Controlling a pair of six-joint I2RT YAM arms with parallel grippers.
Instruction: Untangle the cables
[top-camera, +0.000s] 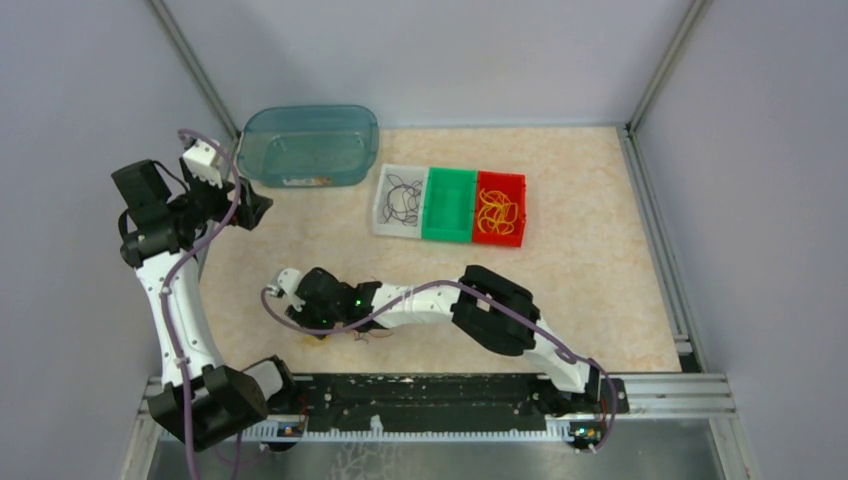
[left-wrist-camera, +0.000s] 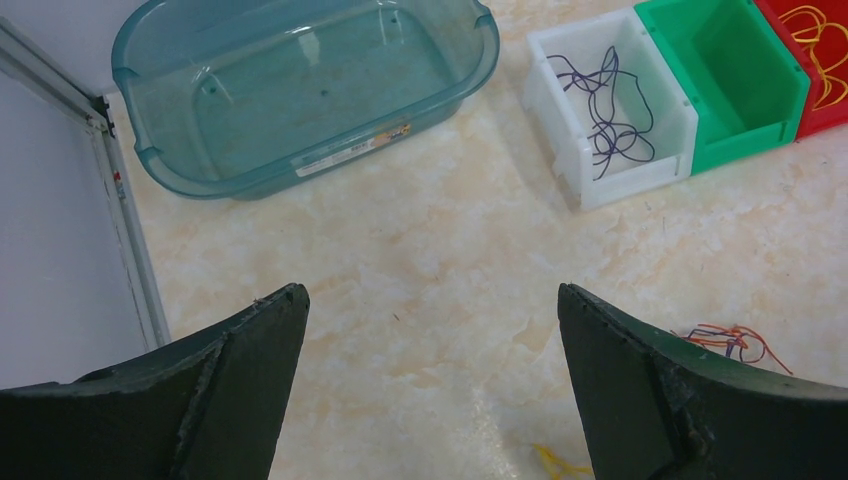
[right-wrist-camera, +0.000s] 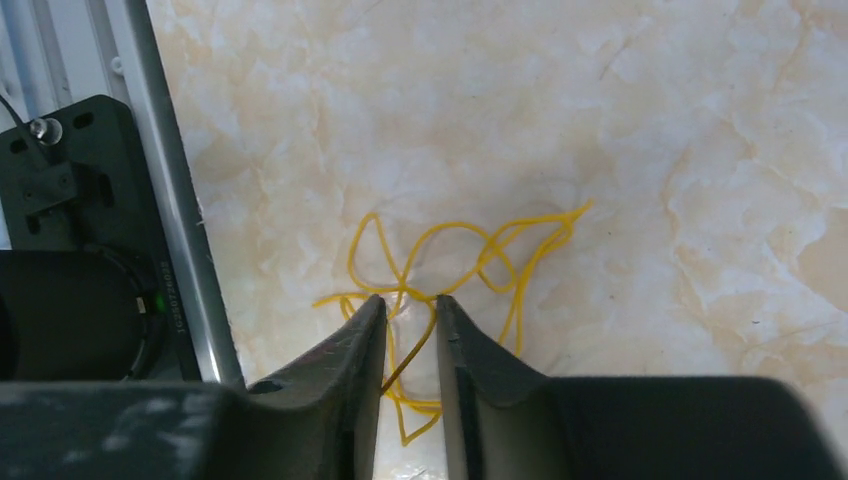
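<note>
Right gripper (right-wrist-camera: 410, 306): jaws nearly together with a narrow gap, one strand of the yellow cable (right-wrist-camera: 450, 250) running into it; could not tell whether it was pinched. That cable was thread-thin and glossy, lying flat in several loose, overlapping loops on the marbled beige table (right-wrist-camera: 700, 150), near-left of centre, beside the near rail (right-wrist-camera: 175, 200). The tangle spread wider across the jaws than along them, its free tip pointing away from the rail. Just right of it lay a small red-and-dark cable knot (left-wrist-camera: 735, 340), curly. Left gripper (left-wrist-camera: 430, 295): jaws wide apart, gripping nothing, raised over the far-left table. Dark cables (left-wrist-camera: 605, 110) coiled in the white bin (left-wrist-camera: 560, 150); yellow coils (top-camera: 497, 212) in the red bin (top-camera: 518, 238).
</note>
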